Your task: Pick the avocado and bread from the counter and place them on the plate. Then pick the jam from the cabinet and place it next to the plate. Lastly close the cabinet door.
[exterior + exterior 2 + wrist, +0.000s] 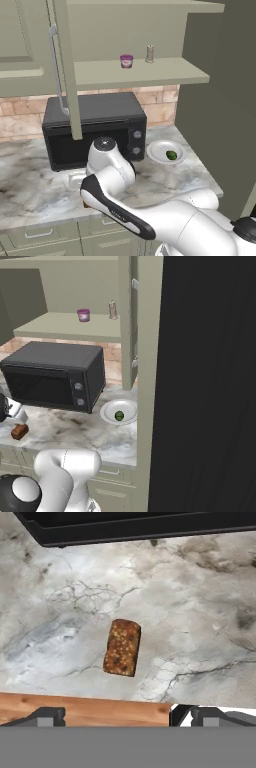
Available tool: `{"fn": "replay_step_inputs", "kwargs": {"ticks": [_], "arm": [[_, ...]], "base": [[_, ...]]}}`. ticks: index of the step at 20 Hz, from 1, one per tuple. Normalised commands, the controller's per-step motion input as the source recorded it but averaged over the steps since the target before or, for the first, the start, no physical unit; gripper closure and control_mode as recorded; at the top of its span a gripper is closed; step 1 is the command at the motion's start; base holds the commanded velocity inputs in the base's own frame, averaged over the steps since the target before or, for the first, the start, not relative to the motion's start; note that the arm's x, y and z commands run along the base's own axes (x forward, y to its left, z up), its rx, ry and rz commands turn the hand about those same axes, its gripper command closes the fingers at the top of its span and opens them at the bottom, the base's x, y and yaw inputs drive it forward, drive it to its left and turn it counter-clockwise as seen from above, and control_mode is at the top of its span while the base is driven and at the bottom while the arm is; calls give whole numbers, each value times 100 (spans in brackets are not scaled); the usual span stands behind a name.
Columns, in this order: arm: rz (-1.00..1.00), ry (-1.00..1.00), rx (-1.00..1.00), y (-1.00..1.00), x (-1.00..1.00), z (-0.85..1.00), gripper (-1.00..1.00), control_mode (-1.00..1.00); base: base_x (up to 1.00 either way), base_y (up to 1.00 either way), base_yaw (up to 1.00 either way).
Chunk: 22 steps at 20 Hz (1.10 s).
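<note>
The hand [120, 714] hangs wide open and empty above the bread [122, 647] on the bench [200, 612], while the avocado [171, 155] lies on the plate [159, 147].

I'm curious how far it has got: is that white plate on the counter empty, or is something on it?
Not empty. The avocado lies on the plate; the bread sits apart on the counter.
</note>
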Motion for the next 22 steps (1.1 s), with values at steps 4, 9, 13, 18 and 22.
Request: {"fn": "replay_step_inputs", "kwargs": {"ticks": [4, 9, 13, 18, 22], "arm": [[0, 0, 0, 0, 6, -7, -100, -100], [0, 0, 0, 0, 4, -11, -100, -100], [0, 0, 0, 0, 0, -18, -100, -100], [0, 0, 0, 0, 9, -24, -100, -100], [0, 0, 0, 0, 23, -16, -100, -100]], "base": [[0, 0, 0], [0, 0, 0], [0, 0, 0], [0, 0, 0], [0, 0, 0]]}}
